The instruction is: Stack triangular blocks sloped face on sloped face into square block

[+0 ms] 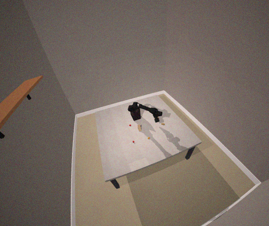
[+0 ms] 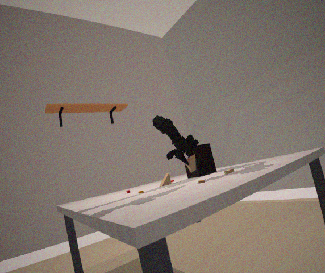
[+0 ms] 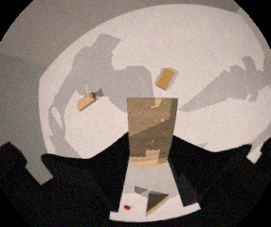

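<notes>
My gripper (image 1: 156, 119) (image 2: 188, 163) (image 3: 146, 134) is shut on a tan triangular block (image 2: 191, 164) (image 3: 150, 120) and holds it tilted, above the table and apart from it. In the wrist view one broad rectangular face of it shows between the black fingers; the top view hardly shows it behind the gripper. The other triangular block (image 1: 139, 127) (image 2: 166, 180) (image 3: 156, 202) stands on the table (image 1: 120, 150) (image 2: 168, 212), apart from the held one, with a sloped side showing in the exterior view.
Red cubes (image 1: 130, 125) (image 1: 133, 141) lie around the standing block. A small orange piece (image 1: 148, 138) (image 2: 140, 191) lies near it. Two small brown blocks (image 2: 201, 181) (image 2: 229, 170) lie on the gripper's side. The arm's dark base (image 1: 135, 115) (image 2: 205, 161) stands behind.
</notes>
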You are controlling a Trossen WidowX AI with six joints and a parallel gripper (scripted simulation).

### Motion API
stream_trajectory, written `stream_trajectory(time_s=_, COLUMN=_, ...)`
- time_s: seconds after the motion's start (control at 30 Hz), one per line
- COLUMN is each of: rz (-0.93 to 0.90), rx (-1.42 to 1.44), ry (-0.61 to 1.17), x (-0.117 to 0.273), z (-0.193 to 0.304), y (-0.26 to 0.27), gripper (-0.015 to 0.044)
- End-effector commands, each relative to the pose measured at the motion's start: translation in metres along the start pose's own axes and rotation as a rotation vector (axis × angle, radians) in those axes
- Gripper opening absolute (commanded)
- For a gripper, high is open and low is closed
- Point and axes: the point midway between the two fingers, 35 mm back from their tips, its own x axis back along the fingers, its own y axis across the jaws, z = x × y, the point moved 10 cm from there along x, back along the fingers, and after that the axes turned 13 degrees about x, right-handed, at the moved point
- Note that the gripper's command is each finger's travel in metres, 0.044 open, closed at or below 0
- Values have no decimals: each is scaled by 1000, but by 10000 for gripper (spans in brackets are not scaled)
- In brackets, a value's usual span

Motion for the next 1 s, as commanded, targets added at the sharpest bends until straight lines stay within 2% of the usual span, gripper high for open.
stream_trajectory(time_s=0.0, rz=16, rx=142, ry=24, x=2, z=-4, y=1, gripper=0)
stream_trajectory(time_s=0.97, rz=-5, rx=1129, ry=221, x=5, z=-25, y=11, gripper=0)
